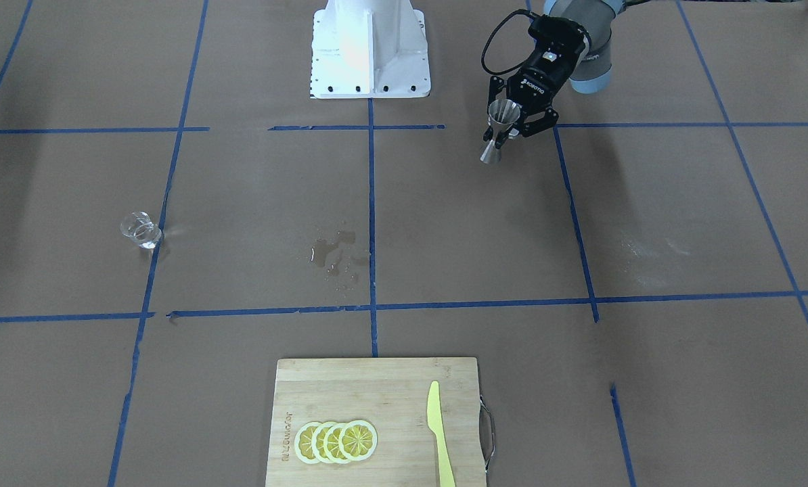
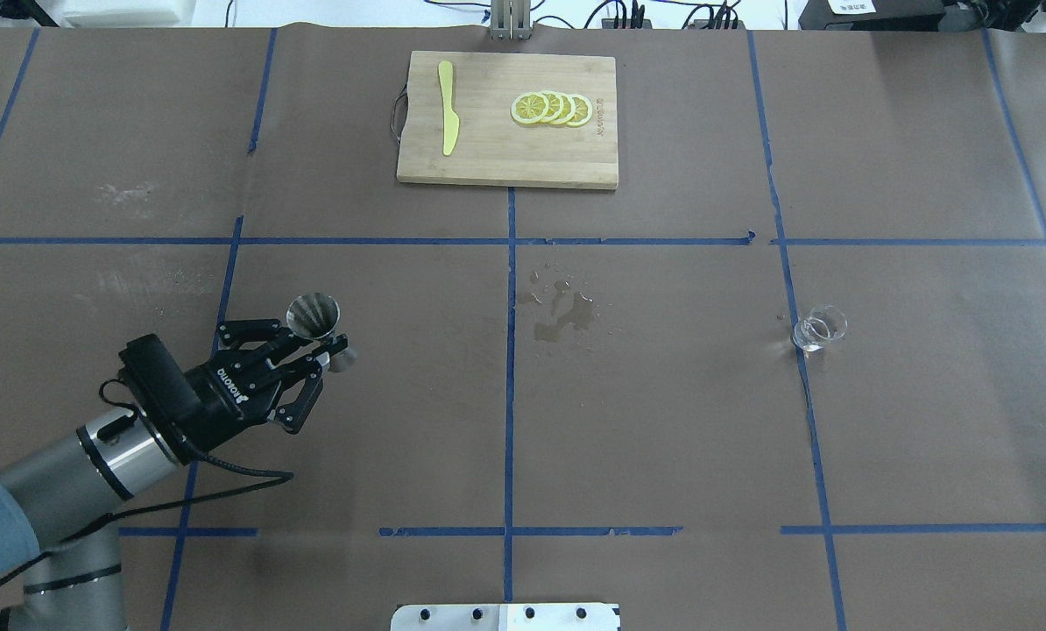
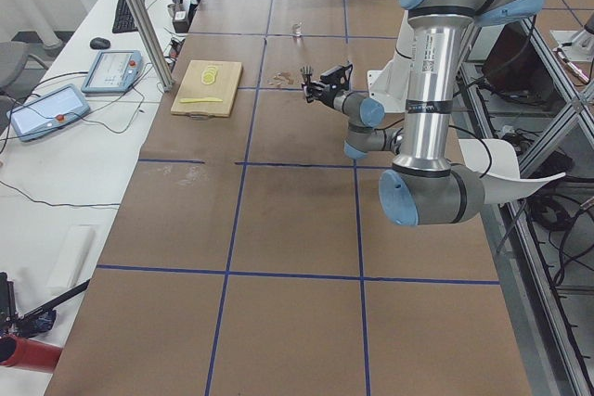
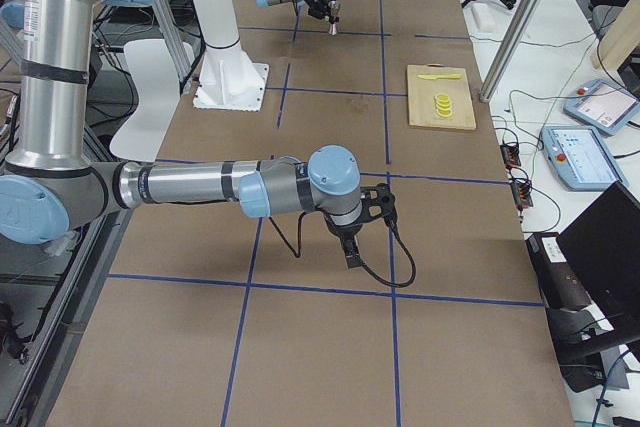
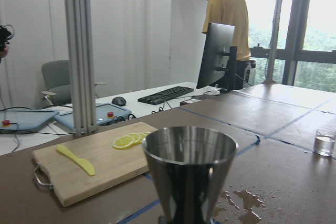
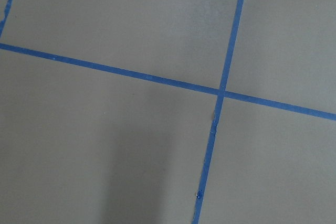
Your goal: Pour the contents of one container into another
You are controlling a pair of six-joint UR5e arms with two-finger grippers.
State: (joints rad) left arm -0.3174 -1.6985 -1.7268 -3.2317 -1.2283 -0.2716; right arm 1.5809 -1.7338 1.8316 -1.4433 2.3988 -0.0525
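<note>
Brown-papered counter (image 2: 663,421): we list jigger (image 2: 314,315), upright for filling, clenched at its waist by left fingers (image 2: 256,330); glass tumbler (image 2: 819,328) well apart; right fingers (image 4: 352,252), open and empty.

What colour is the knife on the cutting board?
Plain pale yellow all over, blade and handle alike. The knife shows best in the exterior front-facing view.

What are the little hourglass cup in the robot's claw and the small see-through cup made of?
The jigger looks like polished stainless steel: grey, shiny, with mirror-like reflections. The tumbler looks like clear glass, colourless and see-through; clear plastic cannot be ruled out.
</note>
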